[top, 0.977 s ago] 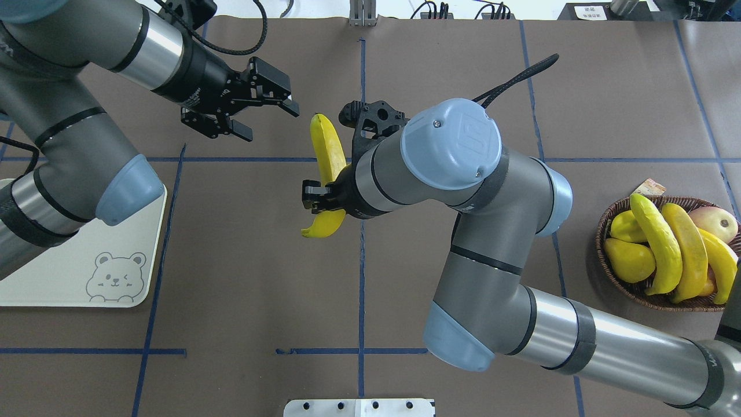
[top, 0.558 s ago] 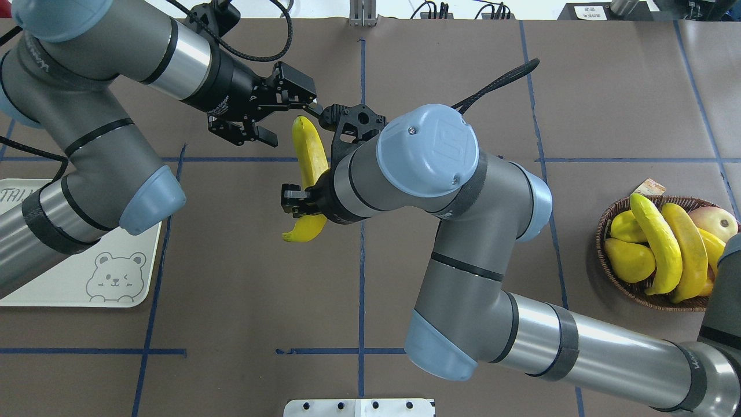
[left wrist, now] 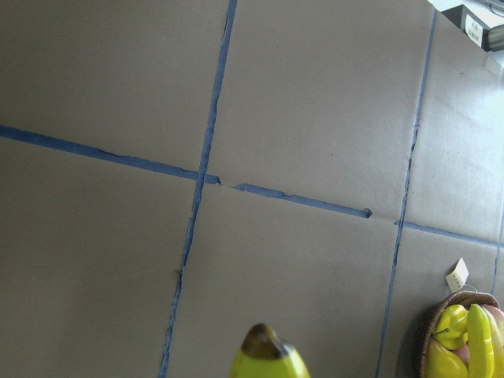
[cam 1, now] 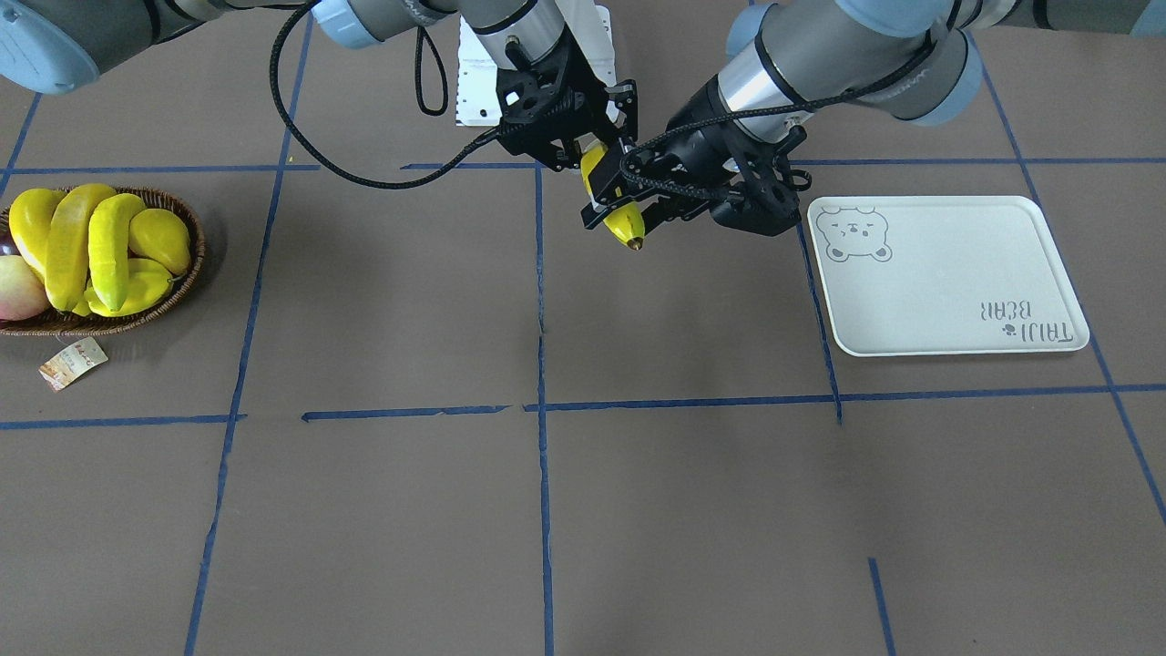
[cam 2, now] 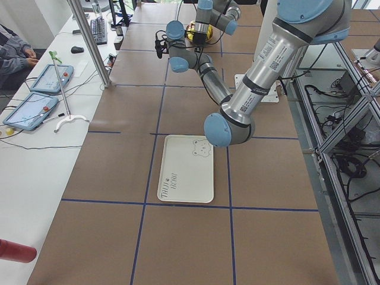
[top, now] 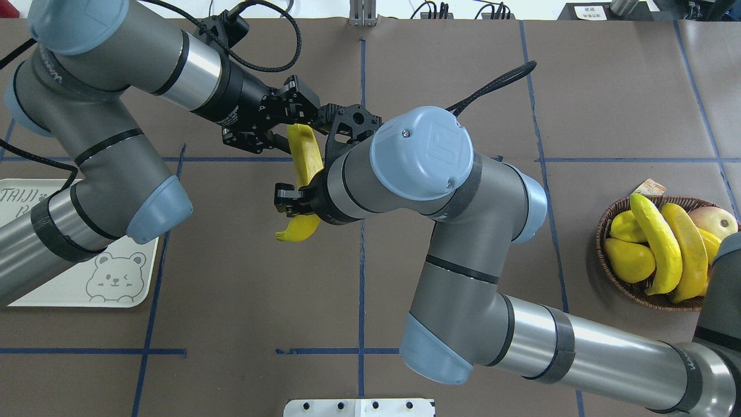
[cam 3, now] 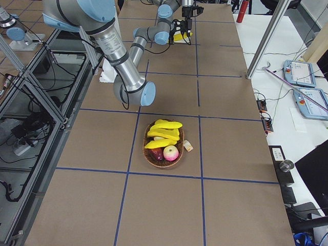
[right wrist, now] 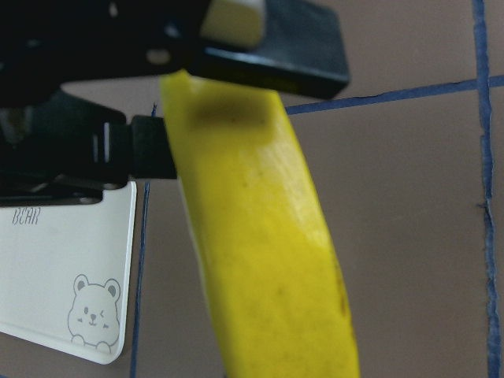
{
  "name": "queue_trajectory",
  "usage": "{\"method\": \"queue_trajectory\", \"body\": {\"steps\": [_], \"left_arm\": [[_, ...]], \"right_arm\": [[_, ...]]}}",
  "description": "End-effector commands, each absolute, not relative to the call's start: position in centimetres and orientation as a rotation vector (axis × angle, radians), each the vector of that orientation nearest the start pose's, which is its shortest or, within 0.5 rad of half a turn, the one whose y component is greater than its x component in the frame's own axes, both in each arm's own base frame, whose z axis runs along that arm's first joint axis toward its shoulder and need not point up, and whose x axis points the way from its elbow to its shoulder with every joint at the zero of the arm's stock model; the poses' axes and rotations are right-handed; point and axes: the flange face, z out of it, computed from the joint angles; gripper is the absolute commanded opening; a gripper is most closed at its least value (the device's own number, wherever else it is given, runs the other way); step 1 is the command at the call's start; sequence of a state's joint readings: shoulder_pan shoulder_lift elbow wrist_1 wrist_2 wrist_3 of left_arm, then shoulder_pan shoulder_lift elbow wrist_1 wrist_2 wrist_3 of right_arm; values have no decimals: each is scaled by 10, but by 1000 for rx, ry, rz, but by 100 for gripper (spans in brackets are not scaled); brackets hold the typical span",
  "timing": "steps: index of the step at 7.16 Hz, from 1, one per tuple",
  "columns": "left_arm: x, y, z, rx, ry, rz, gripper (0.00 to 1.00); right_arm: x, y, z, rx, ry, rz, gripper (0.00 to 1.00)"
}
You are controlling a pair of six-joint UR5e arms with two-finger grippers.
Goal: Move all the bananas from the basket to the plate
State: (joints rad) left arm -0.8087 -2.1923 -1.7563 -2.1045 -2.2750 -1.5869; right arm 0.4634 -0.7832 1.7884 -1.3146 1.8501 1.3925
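Observation:
A yellow banana [top: 307, 156] hangs over the table's middle, its dark tip [cam 1: 633, 242] pointing at the far side. My right gripper [top: 296, 200] is shut on its lower half. My left gripper [top: 288, 128] is open, one jaw on either side of the banana's far end; the right wrist view shows the black fingers [right wrist: 142, 150] hugging the fruit [right wrist: 260, 260]. Three more bananas [top: 654, 243] lie in the wicker basket [top: 608, 220] at the right. The bear-print plate [top: 58, 289] sits at the left, bare, partly under my left arm.
Yellow pears [top: 628, 260] and a pink-yellow fruit [top: 715, 223] share the basket, and its paper tag [top: 648, 186] lies beside it. A white mount plate [top: 359, 407] sits at the near edge. A person's sleeve [cam 2: 12, 50] and tablets show at a side desk.
My right arm has carried the banana left. My left gripper has come in from the left and now straddles the banana's far end.

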Motion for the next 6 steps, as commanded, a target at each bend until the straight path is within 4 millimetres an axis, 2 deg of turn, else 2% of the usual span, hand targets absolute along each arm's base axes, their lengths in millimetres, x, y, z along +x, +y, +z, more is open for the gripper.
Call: {"method": "queue_trajectory", "body": {"steps": [1, 2, 3, 4, 5, 6], "left_arm": [[376, -492, 145, -55, 1399, -214, 64], [376, -492, 145, -55, 1398, -215, 44], [376, -492, 146, -56, 1397, -216, 14], [376, -492, 147, -57, 1396, -217, 0], [376, -492, 150, -61, 1393, -218, 0], [376, -492, 152, -62, 1390, -219, 0]], "right_arm": [[-519, -378, 66, 162, -1263, 75, 6], [-519, -378, 66, 161, -1263, 76, 8], [-519, -377, 65, 161, -1266, 77, 16], [-518, -378, 65, 162, -1268, 78, 30], [-518, -378, 65, 162, -1266, 81, 88], [-519, -379, 66, 160, -1266, 83, 99]]}}
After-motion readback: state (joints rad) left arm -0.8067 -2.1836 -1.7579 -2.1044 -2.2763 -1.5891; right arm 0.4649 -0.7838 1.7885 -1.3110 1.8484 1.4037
